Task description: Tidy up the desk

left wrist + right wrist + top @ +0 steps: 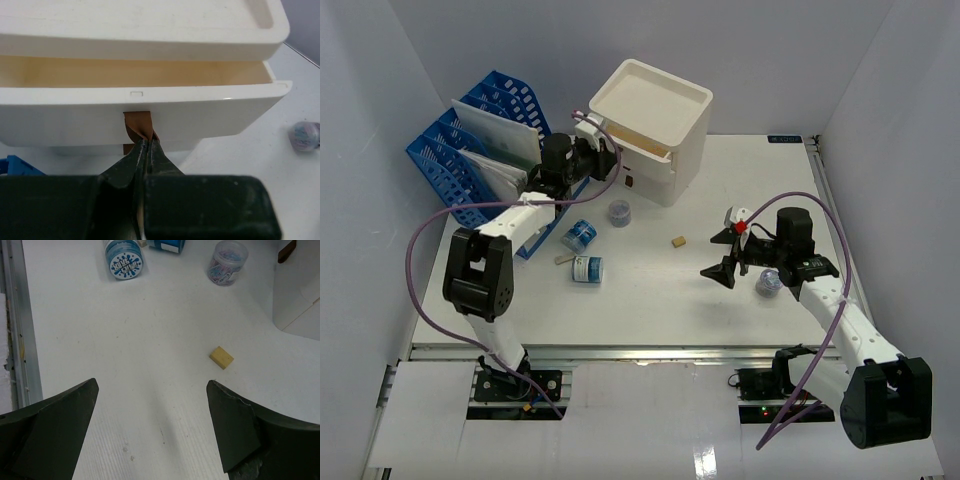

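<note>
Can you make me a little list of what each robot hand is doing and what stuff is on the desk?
left fingers: shut on the brown tab of the top drawer
top drawer: partly open, in the white drawer box
right fingers: open, holding nothing, above the desk
ahead of right fingers: small tan block
also on desk: blue tubs, jar of paper clips
far left: blue file trays
</note>
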